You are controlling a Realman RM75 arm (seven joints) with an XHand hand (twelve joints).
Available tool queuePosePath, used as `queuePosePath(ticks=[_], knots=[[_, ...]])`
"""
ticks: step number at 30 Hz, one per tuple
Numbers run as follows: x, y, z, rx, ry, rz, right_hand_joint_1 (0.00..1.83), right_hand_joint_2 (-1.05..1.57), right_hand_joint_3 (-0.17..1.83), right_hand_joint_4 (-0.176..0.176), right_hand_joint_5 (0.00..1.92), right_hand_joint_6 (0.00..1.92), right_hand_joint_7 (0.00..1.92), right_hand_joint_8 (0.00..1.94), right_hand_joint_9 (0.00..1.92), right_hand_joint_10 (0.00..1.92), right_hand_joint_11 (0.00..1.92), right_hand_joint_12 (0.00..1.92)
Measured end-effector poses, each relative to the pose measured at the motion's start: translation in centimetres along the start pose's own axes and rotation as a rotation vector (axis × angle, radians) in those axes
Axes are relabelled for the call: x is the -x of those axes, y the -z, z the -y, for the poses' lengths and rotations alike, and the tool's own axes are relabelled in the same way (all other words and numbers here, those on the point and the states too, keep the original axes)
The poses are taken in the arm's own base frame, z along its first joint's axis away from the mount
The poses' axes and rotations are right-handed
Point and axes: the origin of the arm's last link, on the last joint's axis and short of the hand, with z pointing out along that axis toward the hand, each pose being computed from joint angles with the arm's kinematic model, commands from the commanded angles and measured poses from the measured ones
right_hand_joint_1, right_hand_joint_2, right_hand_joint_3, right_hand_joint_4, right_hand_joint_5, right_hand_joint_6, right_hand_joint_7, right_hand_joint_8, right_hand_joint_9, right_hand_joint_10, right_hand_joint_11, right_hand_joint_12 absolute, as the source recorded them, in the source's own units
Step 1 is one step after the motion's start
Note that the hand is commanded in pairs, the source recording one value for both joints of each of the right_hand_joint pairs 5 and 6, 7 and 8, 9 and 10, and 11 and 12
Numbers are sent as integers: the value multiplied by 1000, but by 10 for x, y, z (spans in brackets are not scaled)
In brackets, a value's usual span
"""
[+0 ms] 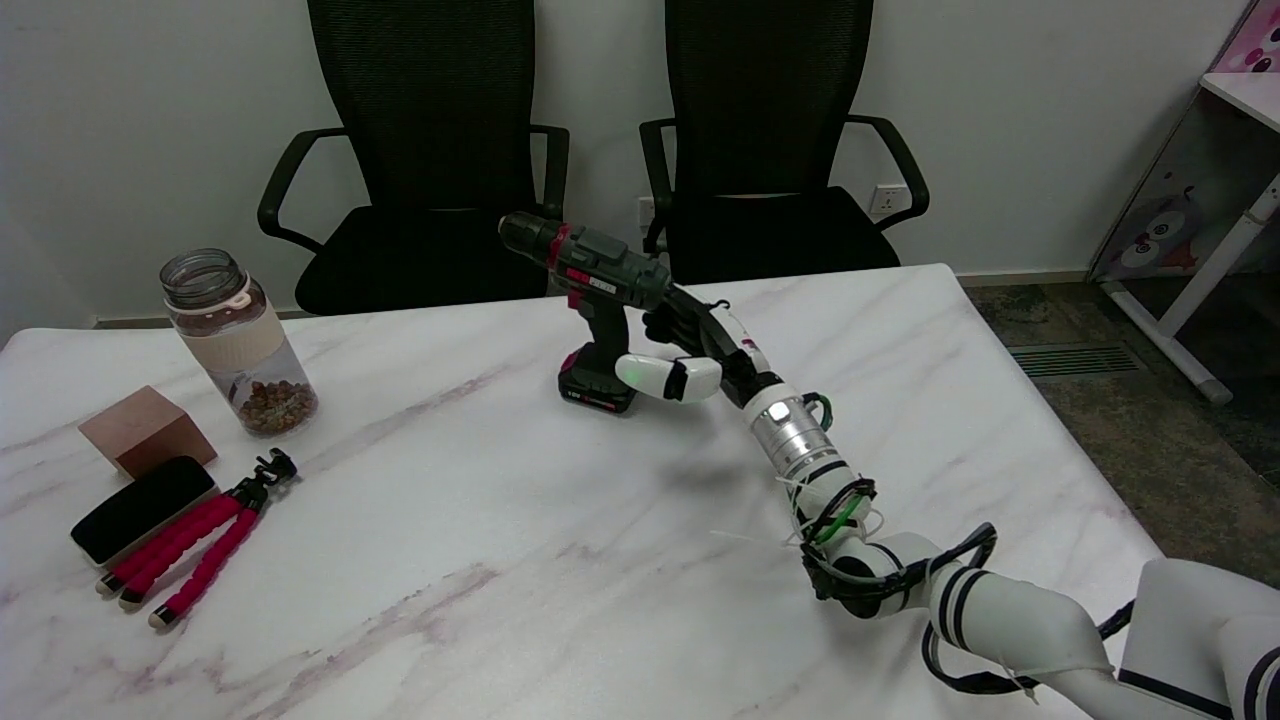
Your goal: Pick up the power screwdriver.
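Plainly the power screwdriver (592, 300) stood upright on its battery base on the marble table (500, 560), and the right hand (690, 355) sat spread at its grip, holding nothing, thumb low beside the handle. To my eye it needed to slide in until the handle filled the palm, then wrap firmly before lifting straight up.

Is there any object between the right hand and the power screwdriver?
No, nothing visible. The right hand is right beside the screwdriver, fingers apart at its grip, not yet closed. The jar, block and tripod lie far off across the table.
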Motion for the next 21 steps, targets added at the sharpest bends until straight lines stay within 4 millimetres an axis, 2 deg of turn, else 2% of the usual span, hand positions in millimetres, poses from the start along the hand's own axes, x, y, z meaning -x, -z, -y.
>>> queuePosePath(ticks=[21], knots=[[17, -17, 6, -12, -51, 6, 809, -152, 890, 100, 280, 280, 280, 280, 325, 325, 334, 334]])
